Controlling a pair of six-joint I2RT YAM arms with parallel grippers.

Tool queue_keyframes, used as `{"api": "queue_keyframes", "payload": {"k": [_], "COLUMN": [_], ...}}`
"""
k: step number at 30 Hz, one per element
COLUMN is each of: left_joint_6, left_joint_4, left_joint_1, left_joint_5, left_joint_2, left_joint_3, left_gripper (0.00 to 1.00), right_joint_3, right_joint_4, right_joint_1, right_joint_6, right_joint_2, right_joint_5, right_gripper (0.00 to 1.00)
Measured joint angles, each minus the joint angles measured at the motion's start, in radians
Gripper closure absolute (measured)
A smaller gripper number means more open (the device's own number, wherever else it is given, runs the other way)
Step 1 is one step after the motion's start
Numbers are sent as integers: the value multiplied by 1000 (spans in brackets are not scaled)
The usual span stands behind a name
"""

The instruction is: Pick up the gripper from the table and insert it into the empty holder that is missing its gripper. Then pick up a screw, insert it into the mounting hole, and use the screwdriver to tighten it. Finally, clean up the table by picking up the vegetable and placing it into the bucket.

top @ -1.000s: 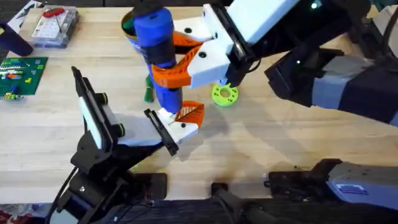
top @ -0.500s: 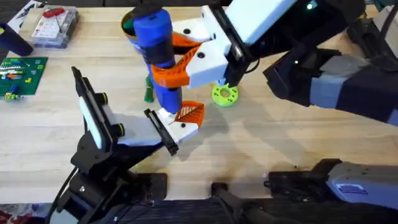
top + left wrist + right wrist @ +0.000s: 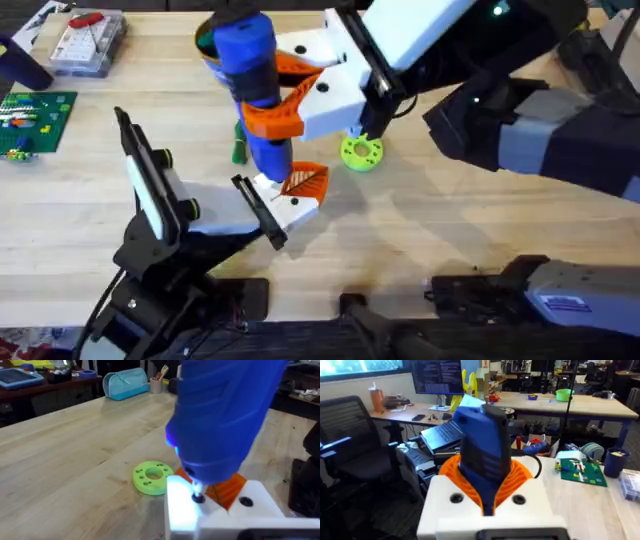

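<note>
Right gripper (image 3: 290, 95) clamped on the screwdriver (image 3: 255, 75), held upright so its bit meets the white gripper (image 3: 292, 205) seated on the holder (image 3: 258, 212). We judge tightening underway. Screw hidden under the bit. Left gripper's fingers: cannot tell. Vegetable (image 3: 238, 150) beside the screwdriver, half hidden.

Centre: I've got the right claw (image 3: 285, 95) w/ the screwdriver (image 3: 255, 85) upright, blocking the middle.
Under bit: gripper (image 3: 297, 197) on the holder (image 3: 257, 210), tight spot.
Just beside: lime-green ring (image 3: 361, 152) on right, vegetable (image 3: 239, 148) on left.
Behind: bucket (image 3: 208, 40), mostly hidden.
Far left: parts box (image 3: 88, 42), green board (image 3: 35, 118).
Free: worktop (image 3: 430, 225) front right, bare.
</note>
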Motion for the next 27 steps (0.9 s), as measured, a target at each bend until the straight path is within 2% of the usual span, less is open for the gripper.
{"api": "queue_keyframes", "payload": {"k": [8, 17, 20, 23, 27], "left_joint_6": [0, 0, 0, 0, 0], "left_joint_4": [2, -2, -2, -2, -2], "left_joint_1": [0, 0, 0, 0, 0], "left_joint_5": [0, 0, 0, 0, 0], "left_joint_2": [0, 0, 0, 0, 0], "left_joint_3": [0, 0, 0, 0, 0], "left_gripper": [983, 983, 983, 983, 983], "right_joint_3": [22, 296, 346, 353, 354], "right_joint_4": [-6, -23, -44, -103, -311], "right_joint_1": [-3, -84, -103, -112, -134], "right_joint_6": [51, 142, 154, 157, 103], "right_joint_2": [4, 20, 17, 16, 16], "right_joint_5": [7, -68, -94, -116, -145], "right_gripper": [942, 942, 944, 941, 943]}}
